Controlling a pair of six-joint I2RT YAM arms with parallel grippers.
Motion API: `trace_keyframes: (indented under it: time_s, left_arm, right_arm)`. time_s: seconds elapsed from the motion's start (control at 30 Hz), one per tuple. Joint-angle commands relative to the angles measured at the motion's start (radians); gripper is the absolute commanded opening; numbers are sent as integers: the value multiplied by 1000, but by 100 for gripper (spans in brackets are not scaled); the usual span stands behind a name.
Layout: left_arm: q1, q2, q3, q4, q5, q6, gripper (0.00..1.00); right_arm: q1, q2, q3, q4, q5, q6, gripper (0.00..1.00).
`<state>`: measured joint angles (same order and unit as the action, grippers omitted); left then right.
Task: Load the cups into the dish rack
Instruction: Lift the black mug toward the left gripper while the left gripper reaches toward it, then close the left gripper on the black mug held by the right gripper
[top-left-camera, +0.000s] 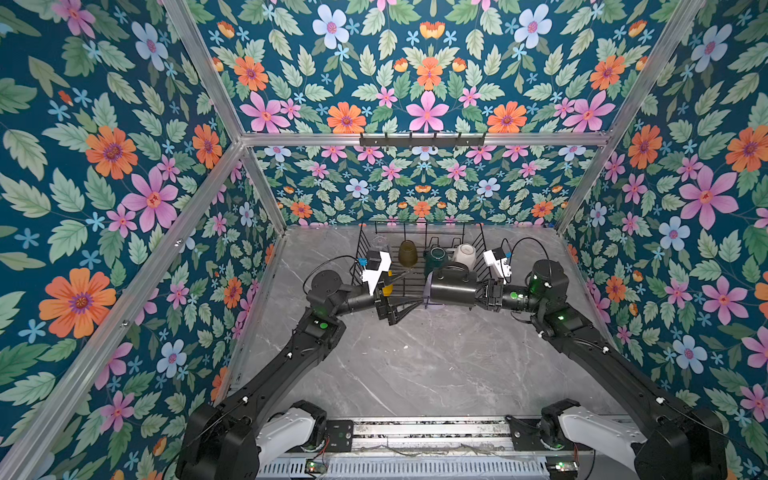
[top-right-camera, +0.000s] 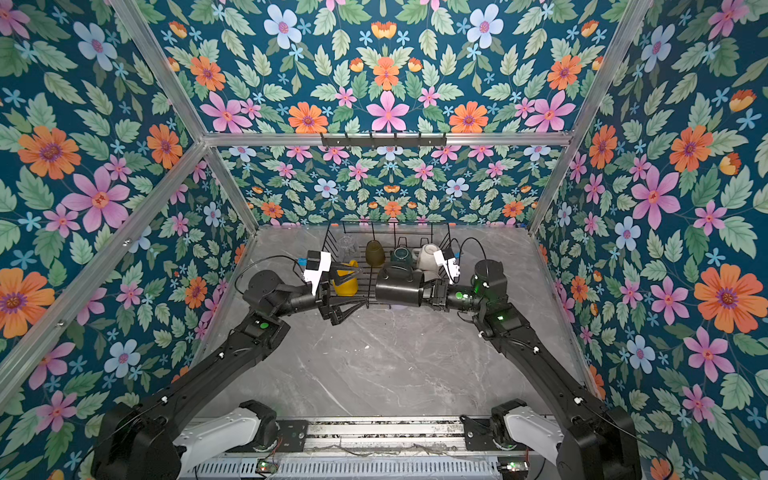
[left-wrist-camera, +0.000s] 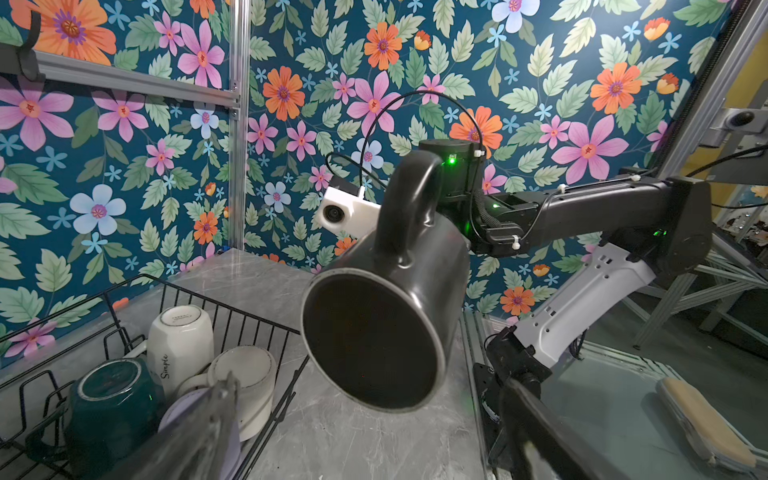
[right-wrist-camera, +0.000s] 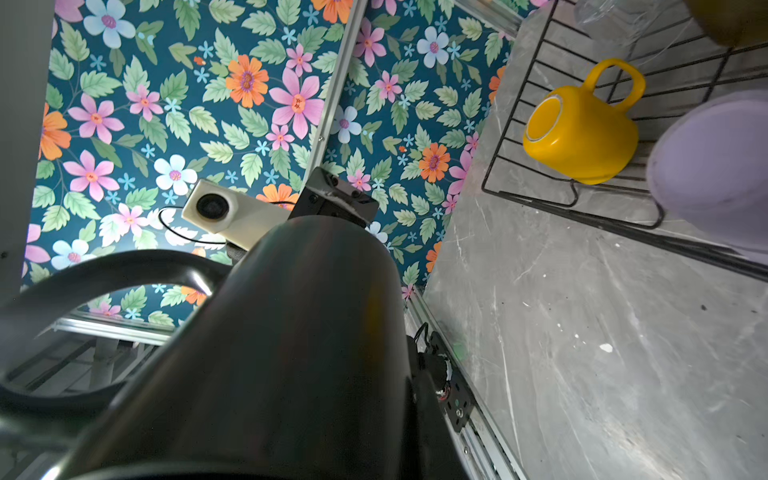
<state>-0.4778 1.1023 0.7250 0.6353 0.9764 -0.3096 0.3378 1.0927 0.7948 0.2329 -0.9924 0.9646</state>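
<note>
My right gripper (top-left-camera: 485, 293) is shut on the rim of a black mug (top-left-camera: 453, 291) (left-wrist-camera: 386, 324). The mug lies sideways in the air over the front edge of the black wire dish rack (top-left-camera: 365, 245), handle up. My left gripper (top-left-camera: 401, 313) stands open at the rack's front left, facing the mug's base and holding nothing. Upside down in the rack stand a clear glass (top-right-camera: 347, 245), an amber glass (top-left-camera: 408, 252), a dark-green mug (top-left-camera: 436, 254), a tall cream mug (top-left-camera: 464, 253), a white mug (left-wrist-camera: 245, 382), a yellow mug (right-wrist-camera: 582, 133) and a lilac tumbler (right-wrist-camera: 715, 174).
The rack stands at the back of the grey marble table (top-left-camera: 415, 365), against the floral back wall. A black hook rail (top-left-camera: 422, 139) hangs high on that wall. Floral side walls close in on both sides, and a metal rail (top-left-camera: 428, 428) runs along the front.
</note>
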Motion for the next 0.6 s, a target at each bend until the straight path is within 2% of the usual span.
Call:
trace_keyframes:
  time_s: [0.0, 0.57]
  left_arm:
    - [-1, 9, 13, 46, 44, -14, 100]
    - [1, 22, 11, 93, 116, -51, 100]
  right_arm:
    - [27, 15, 26, 98, -38, -7, 0]
    - [118, 137, 99, 165, -48, -7, 0]
